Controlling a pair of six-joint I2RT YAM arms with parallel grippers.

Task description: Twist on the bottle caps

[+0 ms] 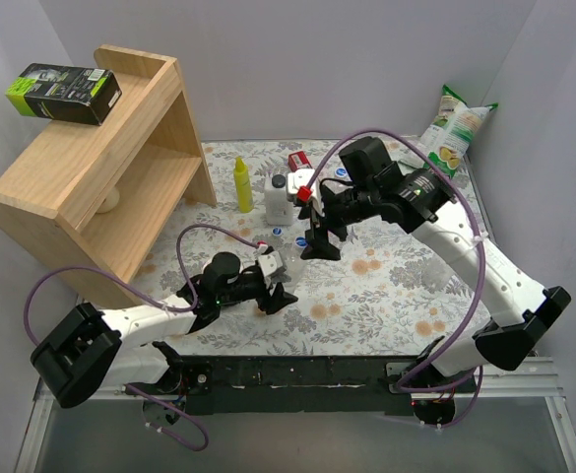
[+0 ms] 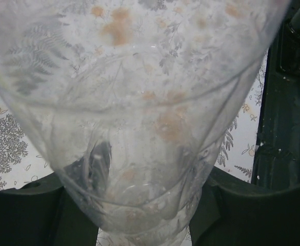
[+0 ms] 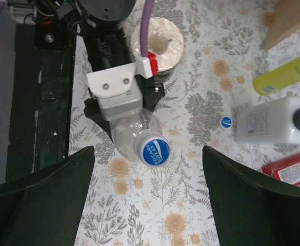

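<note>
My left gripper (image 1: 273, 288) is shut on a clear bottle (image 3: 132, 134) and holds it tilted over the floral mat. A blue cap (image 3: 155, 151) sits on that bottle's neck. In the left wrist view the bottle (image 2: 139, 102) fills the frame between my fingers (image 2: 26, 215). My right gripper (image 1: 319, 241) hangs above the capped bottle, open and empty, with its jaws wide apart in the right wrist view (image 3: 147, 205). A loose blue cap (image 3: 225, 121) lies on the mat beside the white bottle; it also shows in the top view (image 1: 276, 232).
A white black-capped bottle (image 1: 278, 197), a slim yellow bottle (image 1: 243, 184) and a red box (image 1: 300, 161) stand at the back of the mat. A wooden shelf (image 1: 91, 187) with a black box (image 1: 63, 92) is at the left. A snack bag (image 1: 455, 128) leans at the back right.
</note>
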